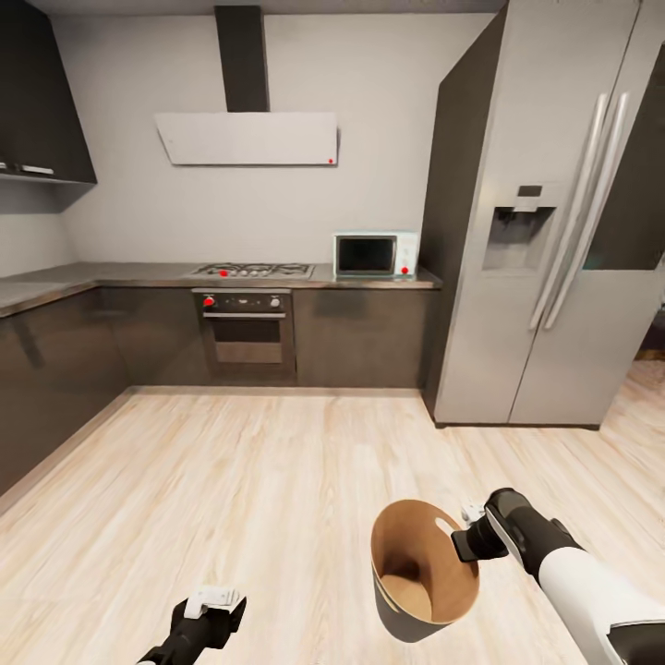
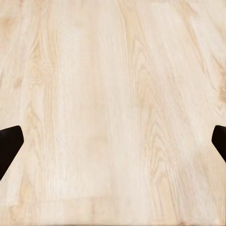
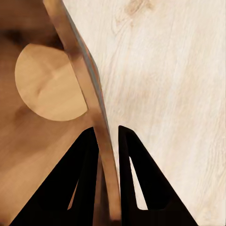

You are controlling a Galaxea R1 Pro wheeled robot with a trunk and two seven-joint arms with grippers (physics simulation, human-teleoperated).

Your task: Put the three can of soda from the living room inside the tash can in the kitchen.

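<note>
Trash can (image 1: 420,591), empty and tilted above the kitchen floor (image 1: 277,480), is hanging from the right hand (image 1: 459,543), which is clamping its rim, while the left hand (image 1: 214,605) is hovering spread, so setting it down probably comes next.

pale wood floor (image 1: 277,480), fridge (image 1: 545,231) standing on it

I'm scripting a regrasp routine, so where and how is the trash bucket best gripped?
By its thin rim: one finger inside, one outside, from the open top. The tash can is wide and tapered, likely too broad to span. The right gripper pinches its wall just so.
</note>
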